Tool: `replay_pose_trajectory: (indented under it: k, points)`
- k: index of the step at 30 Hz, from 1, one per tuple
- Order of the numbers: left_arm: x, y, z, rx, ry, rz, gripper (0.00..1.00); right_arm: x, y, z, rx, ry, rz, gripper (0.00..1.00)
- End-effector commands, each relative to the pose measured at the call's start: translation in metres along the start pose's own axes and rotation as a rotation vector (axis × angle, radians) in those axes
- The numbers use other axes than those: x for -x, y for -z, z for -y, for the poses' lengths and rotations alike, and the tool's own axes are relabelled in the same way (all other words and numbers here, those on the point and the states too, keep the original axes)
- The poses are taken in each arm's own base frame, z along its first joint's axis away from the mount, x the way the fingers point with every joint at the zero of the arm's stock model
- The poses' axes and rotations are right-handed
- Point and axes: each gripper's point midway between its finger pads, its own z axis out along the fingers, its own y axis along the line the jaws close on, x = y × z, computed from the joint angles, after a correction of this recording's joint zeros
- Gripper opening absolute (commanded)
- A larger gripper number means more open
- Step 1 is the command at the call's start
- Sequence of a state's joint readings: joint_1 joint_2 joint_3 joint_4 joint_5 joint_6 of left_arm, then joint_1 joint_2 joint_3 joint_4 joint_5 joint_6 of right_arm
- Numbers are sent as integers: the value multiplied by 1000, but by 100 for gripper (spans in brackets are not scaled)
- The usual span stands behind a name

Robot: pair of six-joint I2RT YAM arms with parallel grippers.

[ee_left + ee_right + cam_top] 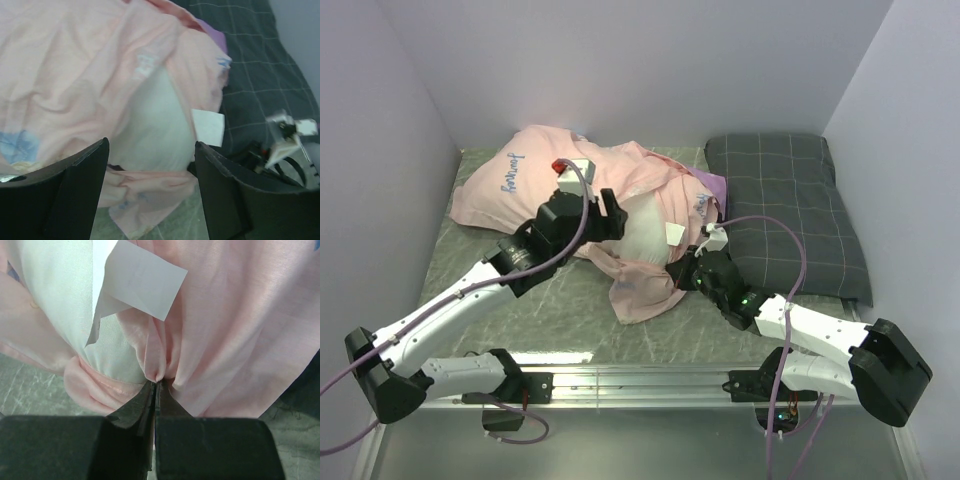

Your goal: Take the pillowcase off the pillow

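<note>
- Right gripper [157, 385] is clamped on a fold of the limp, thin pillowcase [240, 315].
- Left gripper [151, 146] is held open; the soft pillow [150, 115] is best gripped at its bared end, facing the table's near edge.

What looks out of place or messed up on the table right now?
The thin salmon-pink fabric pillowcase is rumpled and half peeled, with the plump white pillow bulging from its open end. The right gripper pinches a fold of it. Nothing looks torn or spilled.

Pale walls [620, 70], green marbled table [560, 310]
</note>
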State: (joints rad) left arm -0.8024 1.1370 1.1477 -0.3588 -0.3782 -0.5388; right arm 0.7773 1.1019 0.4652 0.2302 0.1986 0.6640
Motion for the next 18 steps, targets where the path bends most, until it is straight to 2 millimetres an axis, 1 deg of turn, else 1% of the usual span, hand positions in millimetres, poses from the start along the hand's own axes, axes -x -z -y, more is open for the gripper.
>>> replay_pose_trajectory:
  k: [1, 2, 4, 5, 7, 8, 9, 10, 13, 14, 16, 17, 18]
  points:
    - [7, 8, 31, -49, -1, 26, 75, 17, 3, -15, 32, -6, 50, 0]
    - [-6, 7, 44, -77, -2, 0, 75, 17, 4, -15, 32, -7, 50, 0]
    - [-20, 3, 51, -73, 2, -22, 76, 16, 4, -14, 30, -8, 50, 0]
    - [-37, -4, 57, -67, 2, -50, 76, 16, 4, -13, 28, -10, 52, 0]
    - [-52, -13, 57, -50, 13, -70, 77, 16, 5, -12, 27, -12, 53, 0]
    - [-66, -22, 56, -39, 23, -87, 78, 15, 5, -12, 24, -12, 52, 0]
    - [-71, -26, 55, -29, 32, -91, 82, 15, 6, -10, 19, -13, 53, 0]
    - [-84, -34, 51, -7, 30, -107, 84, 14, 6, -9, 15, -13, 51, 0]
    - [-98, -46, 45, 40, 19, -120, 91, 13, 7, -8, 12, -11, 50, 0]
    - [-107, -55, 41, 69, 6, -136, 92, 14, 8, -7, 10, -15, 54, 0]
    - [-116, -63, 42, 73, -3, -162, 93, 14, 9, -5, 6, -12, 55, 0]
    - [-126, -70, 39, 92, -14, -178, 93, 14, 9, -5, 4, -11, 57, 0]
    - [-128, -74, 36, 109, -14, -178, 95, 15, 10, -5, 7, -12, 60, 0]
